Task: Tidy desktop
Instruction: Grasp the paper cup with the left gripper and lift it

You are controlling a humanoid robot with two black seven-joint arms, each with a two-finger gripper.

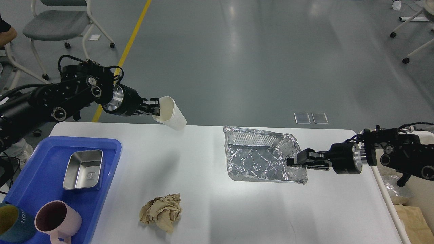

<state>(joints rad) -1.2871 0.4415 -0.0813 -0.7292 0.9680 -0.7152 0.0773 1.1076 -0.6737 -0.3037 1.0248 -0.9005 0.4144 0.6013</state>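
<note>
The white desktop (pixel 217 210) fills the lower view. My left gripper (pixel 154 103) is shut on the rim of a white paper cup (pixel 171 115) and holds it tilted, high above the desktop's far left edge. My right gripper (pixel 293 161) is shut on the near right rim of a crumpled foil tray (pixel 257 157), which it holds up above the desktop's middle right. A crumpled brown paper ball (pixel 162 211) lies on the desktop near the front left.
A blue plastic tray (pixel 40 189) at the left holds a small steel pan (pixel 83 169), a pink mug (pixel 56 220) and a teal cup (pixel 12 223). A cream-white bin (pixel 412 217) stands right of the desk. Chairs stand on the floor beyond.
</note>
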